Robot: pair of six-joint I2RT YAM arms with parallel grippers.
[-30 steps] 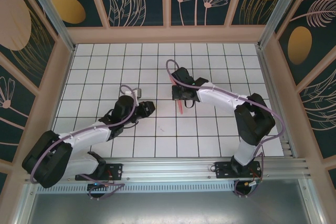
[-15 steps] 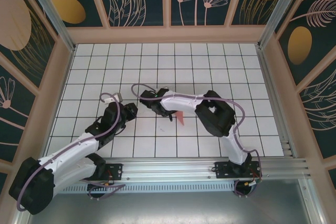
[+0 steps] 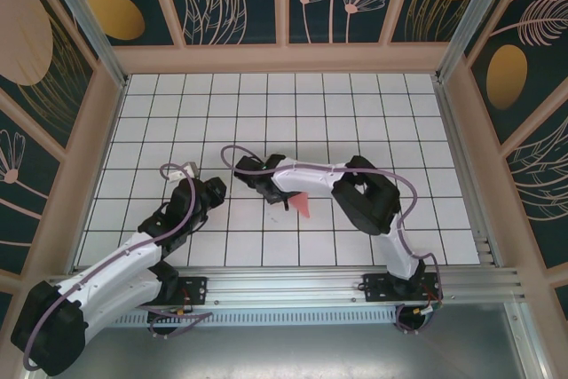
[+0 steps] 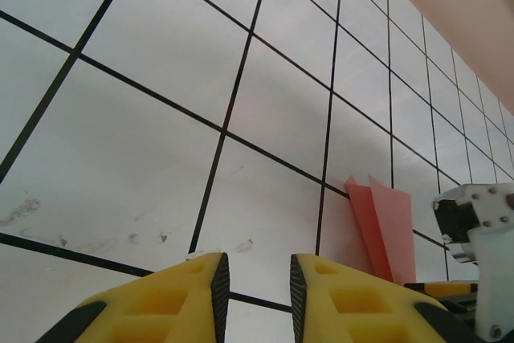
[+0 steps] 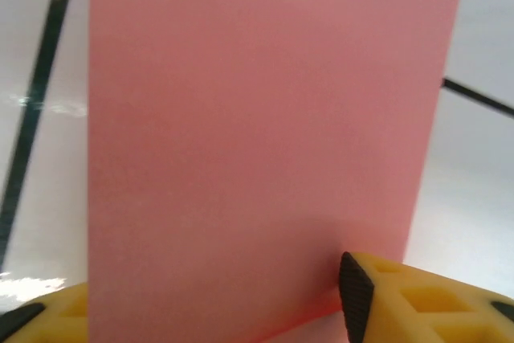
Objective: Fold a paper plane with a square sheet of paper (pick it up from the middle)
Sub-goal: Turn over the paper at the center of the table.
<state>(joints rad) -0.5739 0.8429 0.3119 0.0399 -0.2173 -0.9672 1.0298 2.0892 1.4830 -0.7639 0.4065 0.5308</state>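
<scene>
**Paper plane at my right gripper, with the left one standing off**

From above, the pink paper plane [image 3: 303, 207] stands on the gridded table [image 3: 373, 113] just below frame centre. It sits right beside my right gripper [image 3: 282, 199], on its lower-right side, with its long axis seeming to slant from upper left to lower right. My right wrist camera sees it broadside between fingers [image 5: 363, 288] spread wide, not pinching it. My left gripper [image 3: 216, 189], left of centre, is parted narrowly around nothing. The right arm is nearer.
</scene>
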